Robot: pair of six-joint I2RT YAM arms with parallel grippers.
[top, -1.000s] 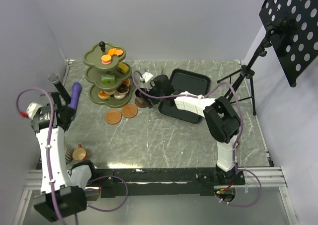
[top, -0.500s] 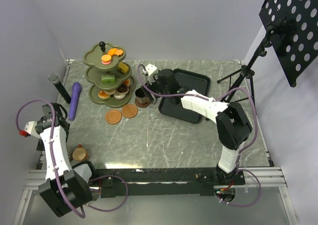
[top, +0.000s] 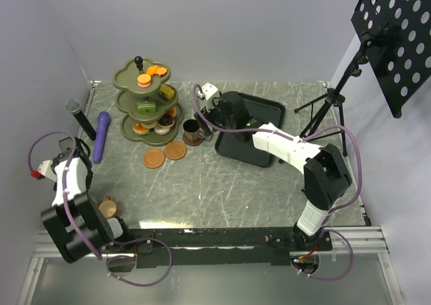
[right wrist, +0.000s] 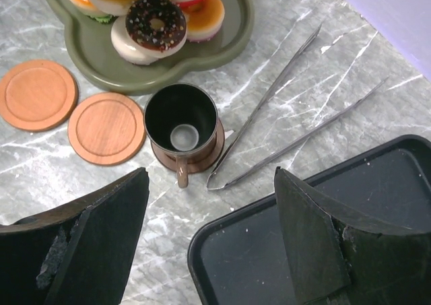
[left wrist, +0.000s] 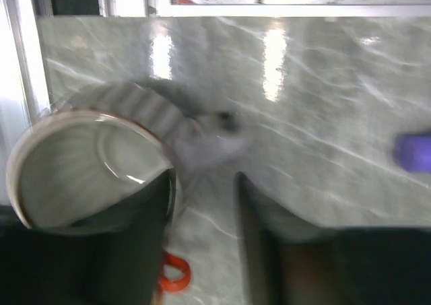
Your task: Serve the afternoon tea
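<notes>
two grippers, and neither has hold of anything that i can make out. the right gripper (right wrist: 210,177) hangs with its jaws spread wide and empty above the dark cup (right wrist: 182,126), which stands on its brown saucer (right wrist: 212,150) just beside the bottom tier of the olive-green stand (right wrist: 232,36). the trouble there is crowding. the metal tongs (right wrist: 283,96) lie with their tip right at the saucer's edge and the black tray (right wrist: 232,268) is close on the other side, so a wide finger coming down could land on the tongs, or clip the tier and jolt the chocolate doughnut (right wrist: 149,25). a pinch on the thin rim might also tip the cup off its saucer. over on the left the wrist picture is blurred. the left gripper (left wrist: 202,184) has its jaws about half apart with bare table between them, and the striped grey cup (left wrist: 81,163) sits off to one side, partly hidden behind one finger, close to the metal rail (left wrist: 20,83) at the table's edge. if that finger shoves the cup's side instead of straddling its wall, i'd guess the cup slides into the rail or topples. the copper cup (top: 108,207) stands just beside the folded left arm (top: 67,197), where a careless swing could knock it.
</notes>
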